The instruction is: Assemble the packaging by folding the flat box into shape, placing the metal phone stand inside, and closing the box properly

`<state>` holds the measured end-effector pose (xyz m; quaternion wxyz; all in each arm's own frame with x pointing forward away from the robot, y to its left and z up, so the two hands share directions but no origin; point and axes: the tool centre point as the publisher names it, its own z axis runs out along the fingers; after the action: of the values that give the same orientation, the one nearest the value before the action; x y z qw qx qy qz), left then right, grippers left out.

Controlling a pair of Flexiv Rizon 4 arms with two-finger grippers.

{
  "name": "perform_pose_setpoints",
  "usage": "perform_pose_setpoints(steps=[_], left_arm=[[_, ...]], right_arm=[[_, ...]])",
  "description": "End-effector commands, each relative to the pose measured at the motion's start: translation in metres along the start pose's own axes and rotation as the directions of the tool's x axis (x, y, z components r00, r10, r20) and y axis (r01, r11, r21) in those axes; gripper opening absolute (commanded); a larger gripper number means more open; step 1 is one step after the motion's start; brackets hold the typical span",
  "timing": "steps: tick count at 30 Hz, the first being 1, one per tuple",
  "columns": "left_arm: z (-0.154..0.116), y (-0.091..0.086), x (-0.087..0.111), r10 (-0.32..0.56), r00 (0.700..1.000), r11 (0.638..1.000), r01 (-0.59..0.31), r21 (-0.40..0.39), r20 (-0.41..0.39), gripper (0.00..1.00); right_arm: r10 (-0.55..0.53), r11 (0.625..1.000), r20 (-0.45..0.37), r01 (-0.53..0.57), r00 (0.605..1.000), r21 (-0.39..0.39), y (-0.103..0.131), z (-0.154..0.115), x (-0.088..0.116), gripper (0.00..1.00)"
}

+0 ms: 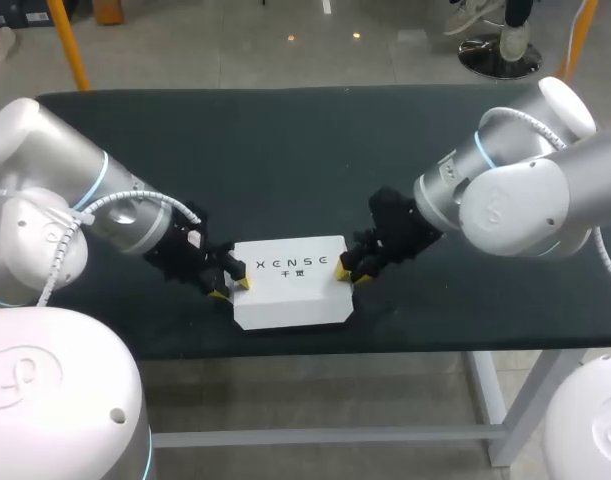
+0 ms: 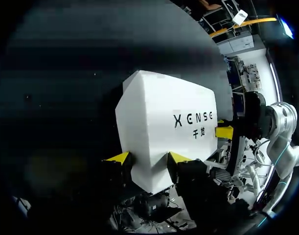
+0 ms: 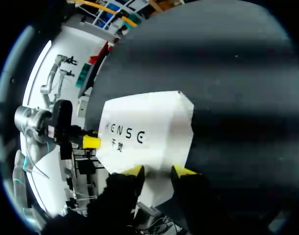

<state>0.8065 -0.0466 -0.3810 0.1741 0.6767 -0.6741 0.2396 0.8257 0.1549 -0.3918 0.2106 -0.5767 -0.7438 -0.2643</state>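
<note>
Near the front edge of the dark table [image 1: 285, 150], about midway along it, you have the white box [image 1: 290, 285] lying flat with its printed face up. Its two nearest corners are cut off at an angle. Close around it you will see only your own two arms. The left arm [image 1: 105, 215] comes in low from the left side and the right arm [image 1: 485, 190] from the right. Each one ends at a short end of the box, so both ends are covered while the long sides stand free.

Your left gripper [image 1: 231, 288] sits at the box's left end. Its wrist camera shows the yellow fingertips [image 2: 121, 156] set moderately apart, with the end of the box between them and touched from both sides, so it has hold of the box. Your right gripper [image 1: 342, 266] does the same at the right end, parted about as wide and pressing the box from two sides. Each wrist camera also catches a yellow tip of the other gripper at the far end of the box.

Under the box the tabletop is plain, dark and matte.
</note>
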Motion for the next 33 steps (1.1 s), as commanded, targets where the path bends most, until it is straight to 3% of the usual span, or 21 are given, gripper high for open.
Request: perform_pose_setpoints(steps=[1,9,17,33], left_arm=[[0.0055,0.0001,0.0021,0.001,1.000,1.000,-0.001,0.000,0.002,0.50],[0.0055,0.0001,0.0021,0.001,1.000,1.000,-0.001,0.000,0.002,0.47],[0.0062,-0.0005,0.0024,0.006,1.000,1.000,-0.006,-0.011,0.007,0.48],[0.0082,-0.0020,0.0022,0.003,1.000,1.000,-0.003,-0.027,-0.001,0.45]], right_arm=[[-0.002,1.000,-0.007,0.002,1.000,0.003,0.0002,0.0037,0.0009,0.41],[-0.002,1.000,-0.007,0.002,1.000,0.003,0.0002,0.0037,0.0009,0.36],[0.003,1.000,0.002,-0.003,1.000,0.002,0.0014,0.0046,0.0012,0.45],[0.032,0.999,-0.067,-0.032,0.997,0.012,-0.0005,0.0052,-0.0023,0.47]])
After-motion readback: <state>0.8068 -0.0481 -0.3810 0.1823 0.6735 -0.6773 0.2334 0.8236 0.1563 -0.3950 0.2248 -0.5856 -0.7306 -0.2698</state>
